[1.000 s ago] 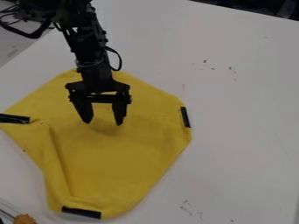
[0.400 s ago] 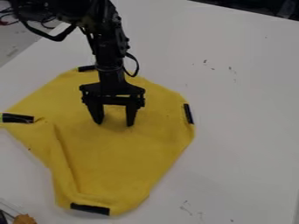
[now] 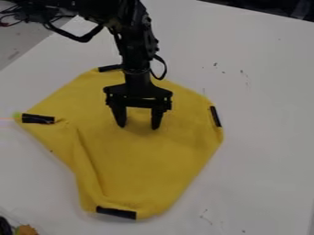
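Camera view: blk arm comes in from the top edge, L of ctr, w/ its gripper (image 3: 138, 126) hanging down over the upper-mid part of a yellow cloth (image 3: 150, 158). Its two fingers (image 3: 156, 120) stand spread, w/ yellow fabric visible btwn them & nothing pinched. Tips are at the cloth's surface or just above it; can't tell which.

Cloth lies spread on a white table (image 3: 264, 137), L of ctr, w/ an irregular, many-sided outline. It bears four blk strips: the upper strip (image 3: 110, 68) by the top edge, beside the arm; the left strip (image 3: 38, 119) at the L corner; the right strip (image 3: 215, 116) along the R edge; & the bottom strip (image 3: 116, 213) at the lower edge. A long fold (image 3: 87, 158) runs down the cloth's L side twd the bottom strip, so that part isn't flat. Faint green glow shows by the L corner.

Table has a few small dk marks (image 3: 215, 64) R of the arm, plus others nr the bottom. Lower L corner of view: an orange-brown item (image 3: 25, 230), partly cut off, w/ a dk item (image 3: 5, 226) beside it; can't ID either. Upper L: gray floor (image 3: 25, 39) past the table edge, w/ dk cables (image 3: 9, 18).
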Robot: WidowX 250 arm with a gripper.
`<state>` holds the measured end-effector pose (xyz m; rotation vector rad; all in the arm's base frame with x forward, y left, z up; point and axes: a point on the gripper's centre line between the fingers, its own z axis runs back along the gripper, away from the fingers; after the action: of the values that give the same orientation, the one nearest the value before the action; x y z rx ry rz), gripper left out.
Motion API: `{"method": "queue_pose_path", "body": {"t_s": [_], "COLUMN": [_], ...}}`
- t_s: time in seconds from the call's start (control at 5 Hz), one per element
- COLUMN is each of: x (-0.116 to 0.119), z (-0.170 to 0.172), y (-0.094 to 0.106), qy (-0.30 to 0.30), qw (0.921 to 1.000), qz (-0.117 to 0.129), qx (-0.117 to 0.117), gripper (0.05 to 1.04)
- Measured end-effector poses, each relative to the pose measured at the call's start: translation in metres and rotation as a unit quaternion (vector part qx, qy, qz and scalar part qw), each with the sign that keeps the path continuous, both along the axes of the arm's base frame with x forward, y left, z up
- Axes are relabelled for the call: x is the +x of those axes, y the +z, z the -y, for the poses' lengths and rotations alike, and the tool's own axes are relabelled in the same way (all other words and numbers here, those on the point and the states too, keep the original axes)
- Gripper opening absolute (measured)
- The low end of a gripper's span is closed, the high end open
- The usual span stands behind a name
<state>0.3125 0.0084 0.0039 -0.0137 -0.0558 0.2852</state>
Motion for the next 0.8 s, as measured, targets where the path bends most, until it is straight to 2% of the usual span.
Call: {"method": "queue_pose_path", "body": {"t_s": [0.6, 0.8], "x": [0.029, 0.034], "z": [0.048, 0.063], "y": [-0.001, 0.000], "qy": [-0.030, -0.045], "qw": [0.9994, 0.9990], "qz": [0.012, 0.006], "qx": [-0.007, -0.004], "gripper": [1.000, 1.000]}}
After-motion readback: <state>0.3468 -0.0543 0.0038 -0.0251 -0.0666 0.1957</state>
